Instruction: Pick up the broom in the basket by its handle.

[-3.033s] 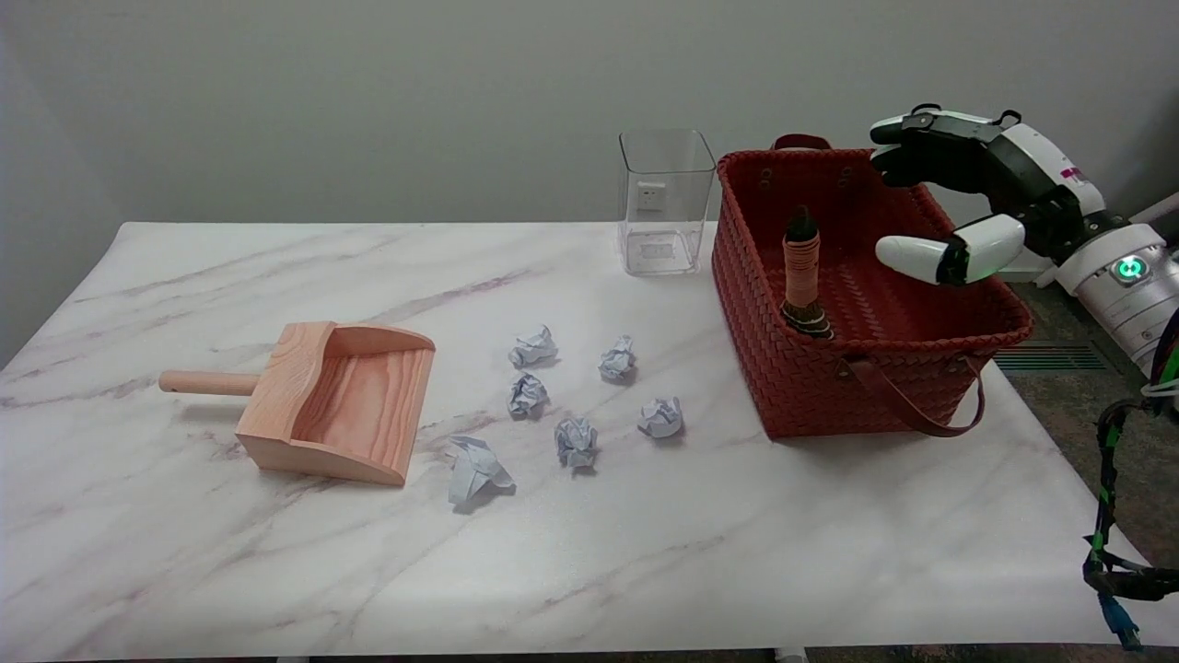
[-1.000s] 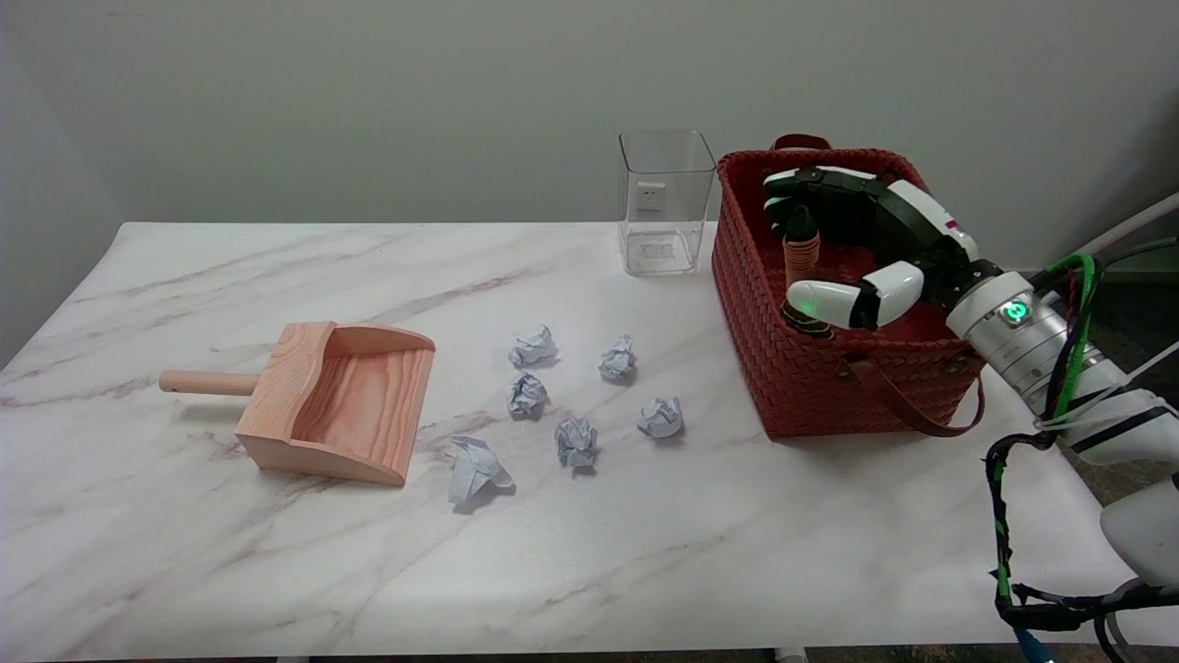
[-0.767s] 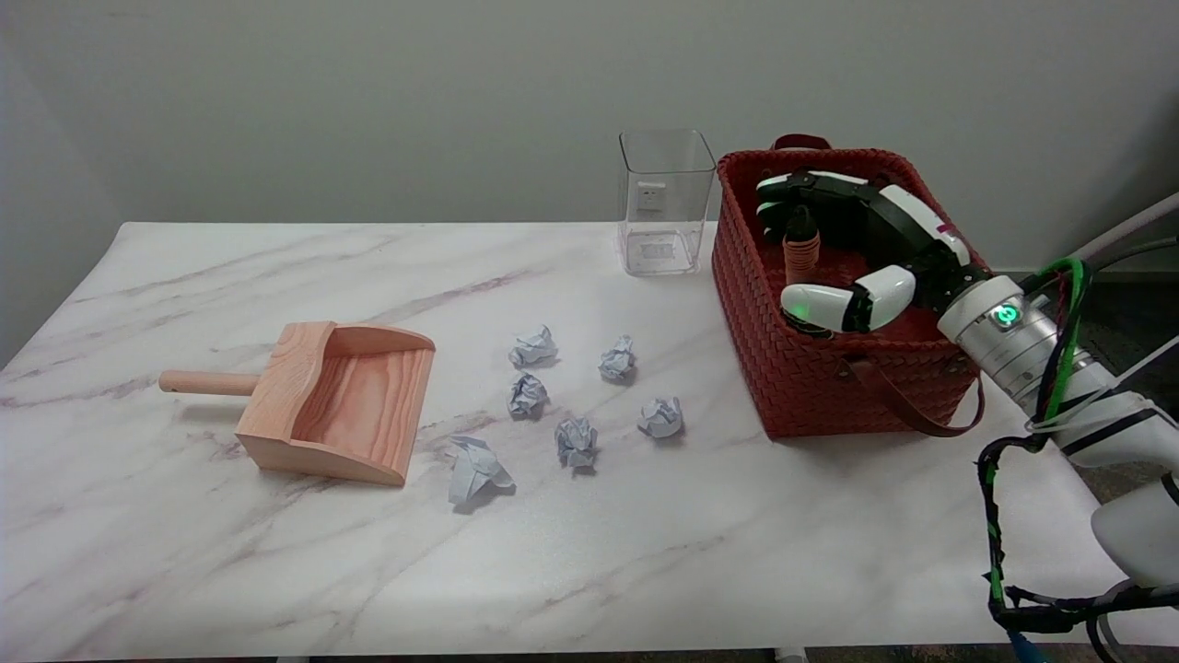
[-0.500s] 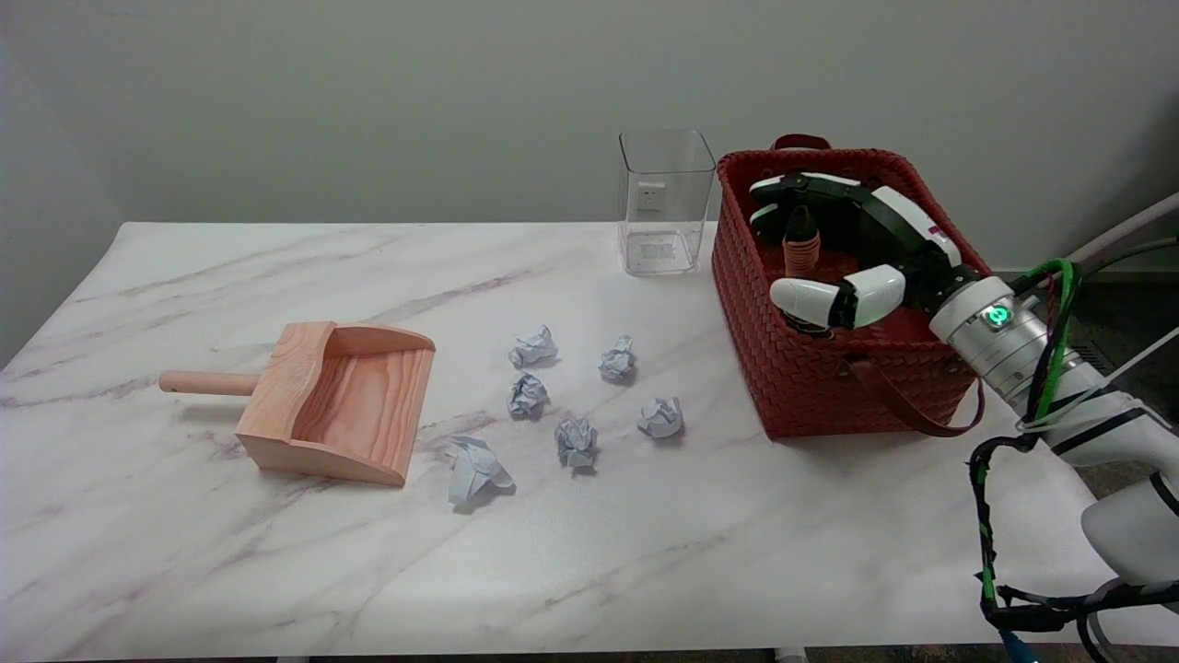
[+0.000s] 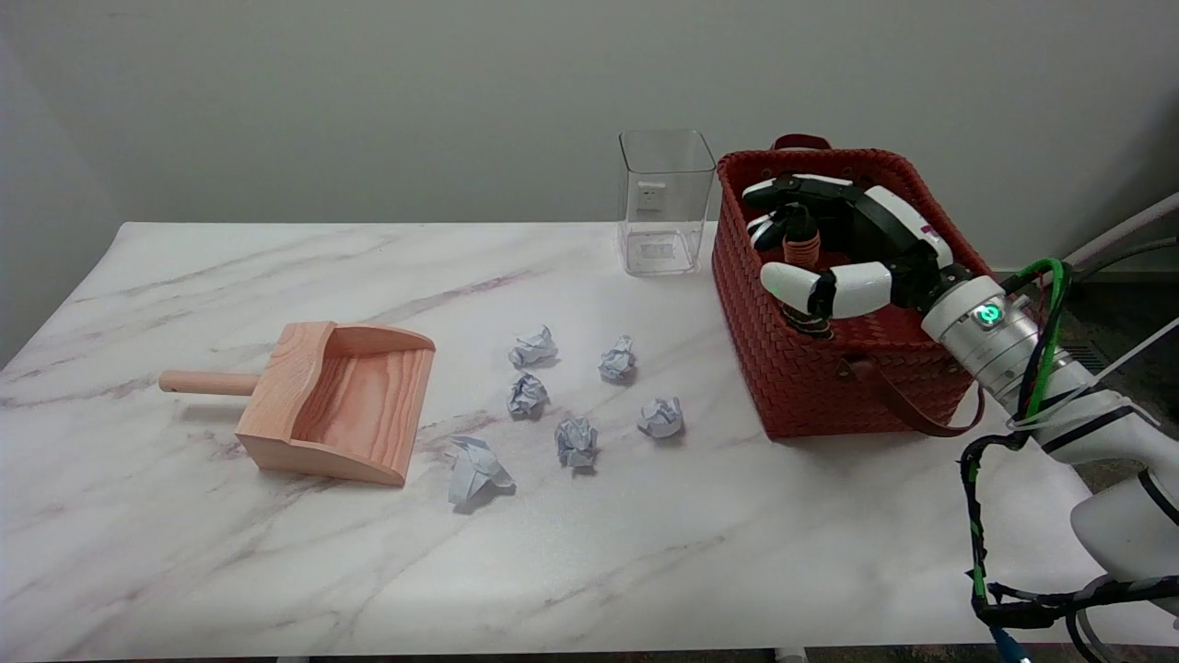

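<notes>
A red woven basket (image 5: 801, 387) stands at the table's right end. Inside it the broom (image 5: 802, 250) stands upright, its handle wound in orange cord with a dark tip on top; the brush end is hidden low in the basket. My right hand (image 5: 852, 244) reaches into the basket from the right. Its fingers (image 5: 783, 189) curve behind and around the top of the handle, and its thumb lies in front of the handle lower down. The fingers are still apart around the handle, and I cannot tell if any of them touches it.
A clear square container (image 5: 665, 203) stands just left of the basket. Several crumpled paper balls (image 5: 577, 440) lie mid-table. A wooden dustpan (image 5: 336, 401) lies to the left. The basket's brown strap (image 5: 912, 405) hangs over its front. Cables (image 5: 986, 516) dangle off my arm at the right edge.
My right hand has moved left from over the basket's right rim into the basket, and its fingers and thumb have come around the broom handle. The broom has not moved.
</notes>
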Motion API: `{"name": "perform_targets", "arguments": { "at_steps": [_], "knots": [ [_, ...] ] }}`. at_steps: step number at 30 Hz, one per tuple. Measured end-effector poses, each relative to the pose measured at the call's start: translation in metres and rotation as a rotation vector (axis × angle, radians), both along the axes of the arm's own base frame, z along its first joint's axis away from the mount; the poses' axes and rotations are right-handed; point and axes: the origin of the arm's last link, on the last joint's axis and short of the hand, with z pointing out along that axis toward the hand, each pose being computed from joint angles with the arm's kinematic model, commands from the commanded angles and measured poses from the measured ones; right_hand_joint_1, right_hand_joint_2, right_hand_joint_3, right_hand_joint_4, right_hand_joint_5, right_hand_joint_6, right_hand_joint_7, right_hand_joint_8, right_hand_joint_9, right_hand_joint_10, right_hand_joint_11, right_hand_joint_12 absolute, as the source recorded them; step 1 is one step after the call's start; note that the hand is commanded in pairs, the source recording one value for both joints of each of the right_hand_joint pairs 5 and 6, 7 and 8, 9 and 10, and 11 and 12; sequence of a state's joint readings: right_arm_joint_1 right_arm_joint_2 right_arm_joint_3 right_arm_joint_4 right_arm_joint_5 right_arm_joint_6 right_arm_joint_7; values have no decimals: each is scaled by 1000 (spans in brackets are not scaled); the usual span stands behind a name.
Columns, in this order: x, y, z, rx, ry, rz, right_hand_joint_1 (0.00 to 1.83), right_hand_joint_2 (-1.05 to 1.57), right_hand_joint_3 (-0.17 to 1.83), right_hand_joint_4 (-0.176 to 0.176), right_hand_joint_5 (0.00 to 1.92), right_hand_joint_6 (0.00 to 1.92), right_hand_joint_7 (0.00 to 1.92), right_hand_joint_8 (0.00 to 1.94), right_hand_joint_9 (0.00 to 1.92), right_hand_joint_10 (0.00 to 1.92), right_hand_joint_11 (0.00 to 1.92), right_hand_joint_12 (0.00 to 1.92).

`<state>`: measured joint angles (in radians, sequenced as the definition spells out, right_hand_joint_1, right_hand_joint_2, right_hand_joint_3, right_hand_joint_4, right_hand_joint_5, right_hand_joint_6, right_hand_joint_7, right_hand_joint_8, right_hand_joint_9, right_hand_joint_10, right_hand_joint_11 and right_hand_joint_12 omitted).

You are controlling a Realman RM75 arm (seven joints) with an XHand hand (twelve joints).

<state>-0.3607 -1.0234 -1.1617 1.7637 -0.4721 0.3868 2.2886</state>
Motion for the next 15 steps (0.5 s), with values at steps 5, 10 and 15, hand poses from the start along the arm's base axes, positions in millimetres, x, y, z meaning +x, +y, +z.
{"name": "perform_targets", "arguments": {
  "at_steps": [5,10,15],
  "knots": [
    [-1,-1,0,1,-2,-1,1195,497,874,0,585,585,961,961,727,727,581,581],
    [-1,-1,-1,1,-4,0,1179,556,744,0,604,604,1037,1037,972,972,738,738],
    [-1,-2,-1,1,-5,1,1155,617,683,0,734,734,1174,1174,1177,1177,919,919]
  ]
}}
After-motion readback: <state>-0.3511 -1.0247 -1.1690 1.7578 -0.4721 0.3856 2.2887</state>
